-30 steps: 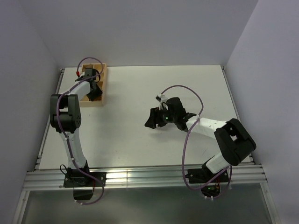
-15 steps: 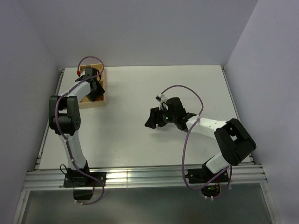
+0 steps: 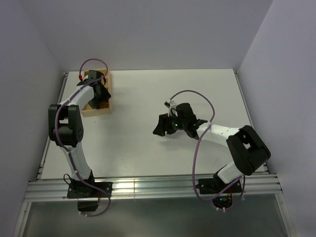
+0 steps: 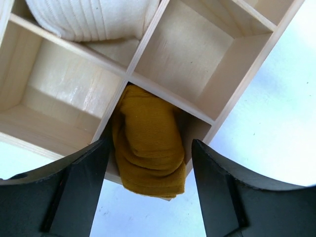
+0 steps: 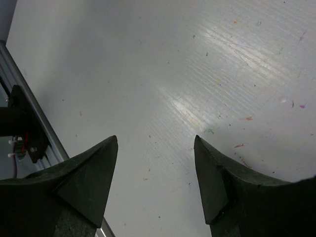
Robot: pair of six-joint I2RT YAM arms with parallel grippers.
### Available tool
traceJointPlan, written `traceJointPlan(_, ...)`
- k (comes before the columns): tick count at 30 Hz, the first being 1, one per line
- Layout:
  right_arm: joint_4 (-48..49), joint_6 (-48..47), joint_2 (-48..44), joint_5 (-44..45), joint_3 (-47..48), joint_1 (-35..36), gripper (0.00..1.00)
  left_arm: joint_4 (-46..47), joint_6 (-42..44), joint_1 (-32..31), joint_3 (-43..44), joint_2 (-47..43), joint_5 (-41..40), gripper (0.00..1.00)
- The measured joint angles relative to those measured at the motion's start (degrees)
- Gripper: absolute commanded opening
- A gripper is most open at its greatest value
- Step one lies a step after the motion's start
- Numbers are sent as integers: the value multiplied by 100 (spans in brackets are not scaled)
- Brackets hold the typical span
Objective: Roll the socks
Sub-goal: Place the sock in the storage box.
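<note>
The socks [image 4: 145, 123] are a rolled mustard-orange bundle lying in the near corner compartment of a wooden box [image 4: 168, 96], one end hanging over its rim. My left gripper [image 4: 149, 145] hovers over that bundle, open; there is a clear gap at the right finger [image 4: 217, 187], and the left finger stands close beside the roll. From above, the left gripper [image 3: 98, 94] is over the wooden box [image 3: 107, 78] at the table's far left. My right gripper [image 5: 155, 140] is open over bare table, seen mid-table [image 3: 160, 126] from above, holding nothing.
A pale cream rolled bundle [image 4: 94, 19] fills another compartment of the box; the neighbouring compartments show bare wood. An aluminium rail [image 3: 148, 187] runs along the table's near edge, and walls enclose the left, back and right.
The left arm's elbow has drifted left and its wrist has shifted slightly over the box. The right arm has not moved.
</note>
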Motion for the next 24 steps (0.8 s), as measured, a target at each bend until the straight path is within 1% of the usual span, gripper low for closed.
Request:
traceJointPlan(1,0,-7,0,-9,0,0,70,-20,-11,0,0,-11,-11,73)
traceJointPlan(2,0,-9,0,-11,0,0,70,-28,-20,0,0,-17,-17,68)
traceJointPlan(4,0,-9,0,-13,0,0,70,-35,-59,0,-55,-52,-22,63)
traceJointPlan(5,0,-11,0,-13,0,0,70,-59,-85,0,-138,-94,-26,56)
traceJointPlan(6,0,-9,0,-17,0,0,70,-33,-107,0,-214,-144,-31,53)
traceJointPlan(8,0,-9,0,-24,0,0,70,-26,-136,0,-372,-293,-28,48)
traceJointPlan(12,2,-9,0,-55,0,0,70,-70,-144,0,-680,-765,-9,48)
traceJointPlan(17,2,-9,0,-81,0,0,69,24,-142,0,-723,-1113,90,50)
traceJointPlan(19,2,-9,0,-103,0,-2,69,68,-144,0,-723,-1150,107,49)
traceJointPlan(21,2,-9,2,-116,0,-2,69,74,-144,0,-739,-1152,136,46)
traceJointPlan(22,2,-11,2,-118,0,-2,69,76,-146,0,-763,-1152,144,43)
traceJointPlan(23,2,-9,2,-122,0,-2,69,79,-146,0,-804,-1158,149,35)
traceJointPlan(24,2,-9,2,-122,0,-2,69,79,-166,0,-863,-1165,155,33)
